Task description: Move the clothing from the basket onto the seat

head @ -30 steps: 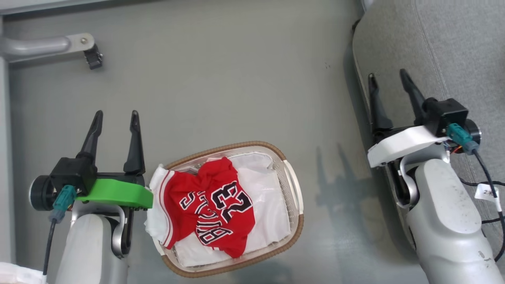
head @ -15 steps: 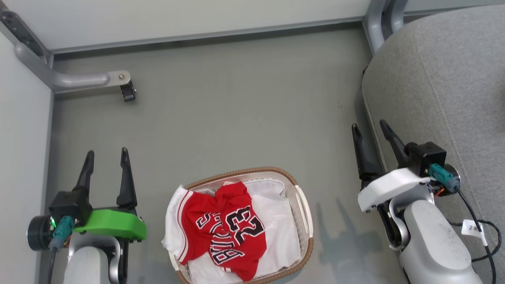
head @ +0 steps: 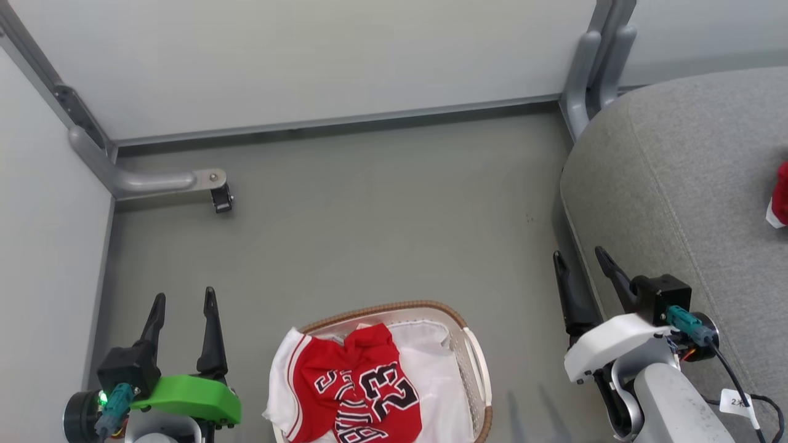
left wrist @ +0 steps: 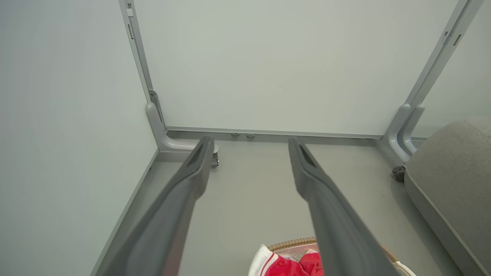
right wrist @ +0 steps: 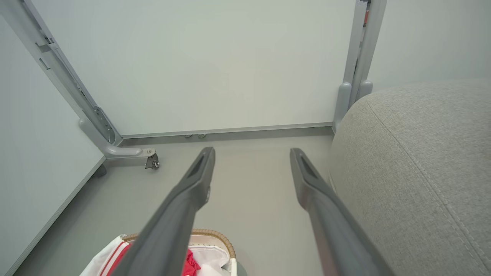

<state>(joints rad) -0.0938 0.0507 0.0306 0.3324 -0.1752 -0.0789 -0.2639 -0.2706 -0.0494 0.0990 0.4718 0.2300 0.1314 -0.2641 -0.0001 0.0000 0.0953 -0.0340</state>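
Observation:
The red jersey (head: 363, 387) with the number 23 lies crumpled on the white liner in the basket (head: 474, 369), at the bottom middle of the head view. A red piece of clothing with white trim (head: 780, 200) lies on the grey seat (head: 677, 203) at the right edge. My left gripper (head: 185, 294) stands open and empty left of the basket. Beside the seat's front edge my right gripper (head: 578, 252) is open and empty too. The left wrist view looks past its open gripper (left wrist: 250, 141) over the basket rim (left wrist: 291, 243). The right wrist view has its open gripper (right wrist: 252, 151) beside the seat (right wrist: 414, 161).
White partition walls close off the far side and the left. A metal foot with a caster (head: 220, 200) juts out from the left corner. A grey post (head: 591, 74) stands at the seat's far corner. Grey floor (head: 381, 234) lies between walls, basket and seat.
The head camera has tilted up, so the whole picture slid down; walls and the red piece on the seat came into view. Both grippers stay open and the jersey lies as before.

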